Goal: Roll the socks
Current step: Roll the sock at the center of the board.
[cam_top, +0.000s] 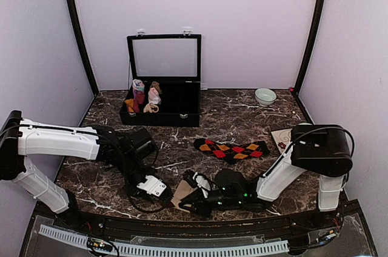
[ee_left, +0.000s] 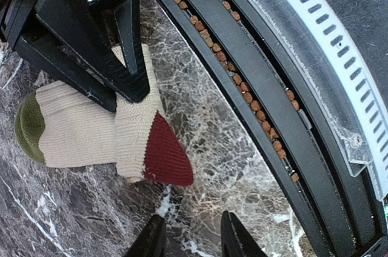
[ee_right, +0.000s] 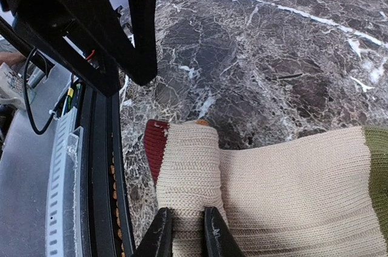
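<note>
A cream sock (ee_left: 79,130) with a maroon toe (ee_left: 167,151) and a green band (ee_left: 27,126) lies near the table's front edge (cam_top: 180,194). Its toe end is folded over onto the sock's body (ee_right: 188,166). My right gripper (ee_right: 188,234) is shut on that fold, one finger on each side of the thick cream layer; it shows in the top view (cam_top: 194,196). My left gripper (ee_left: 195,240) hovers open over bare marble just short of the maroon toe, holding nothing, and sits left of the sock (cam_top: 156,189). A black argyle sock (cam_top: 231,149) lies flat farther back.
A black open-lidded box (cam_top: 160,111) with small sock rolls (cam_top: 145,96) stands at the back centre. A pale bowl (cam_top: 265,96) sits at the back right. The black rail and white slotted strip (ee_left: 315,39) of the table's front edge run close beside both grippers.
</note>
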You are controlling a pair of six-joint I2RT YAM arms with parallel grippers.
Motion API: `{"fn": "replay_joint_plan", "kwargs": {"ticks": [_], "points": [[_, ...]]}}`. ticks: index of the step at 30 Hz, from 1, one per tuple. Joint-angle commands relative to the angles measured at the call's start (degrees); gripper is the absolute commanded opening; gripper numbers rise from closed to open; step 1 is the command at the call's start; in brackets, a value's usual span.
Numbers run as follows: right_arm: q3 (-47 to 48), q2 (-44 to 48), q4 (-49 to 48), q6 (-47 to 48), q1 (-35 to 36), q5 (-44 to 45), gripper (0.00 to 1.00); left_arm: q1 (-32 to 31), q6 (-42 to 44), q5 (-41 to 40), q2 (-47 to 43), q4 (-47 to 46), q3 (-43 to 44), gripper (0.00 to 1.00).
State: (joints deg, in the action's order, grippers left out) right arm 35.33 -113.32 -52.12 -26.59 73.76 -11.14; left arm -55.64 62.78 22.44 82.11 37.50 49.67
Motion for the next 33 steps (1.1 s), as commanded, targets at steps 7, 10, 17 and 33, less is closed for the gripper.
{"fn": "replay_joint_plan", "kwargs": {"ticks": [7, 10, 17, 33], "points": [[-5.48, -8.48, 19.49, -8.78, -3.69, -4.12, 0.15, -4.04, 0.27, -8.11, 8.28, -7.18, 2.29, 0.36], [-6.01, -9.43, 18.61, -9.93, -4.39, -5.50, 0.15, -4.29, -2.64, -8.50, 10.39, -6.93, 5.25, 0.38], [-7.09, -9.11, 17.20, -10.68, -4.78, -5.94, 0.14, -7.13, -6.77, -10.93, 8.66, -5.06, 7.63, 0.40], [-6.43, -8.76, 21.11, -12.72, -7.89, -6.25, 0.13, -10.40, -11.00, -15.44, 3.18, -4.57, 5.05, 0.42]]}}
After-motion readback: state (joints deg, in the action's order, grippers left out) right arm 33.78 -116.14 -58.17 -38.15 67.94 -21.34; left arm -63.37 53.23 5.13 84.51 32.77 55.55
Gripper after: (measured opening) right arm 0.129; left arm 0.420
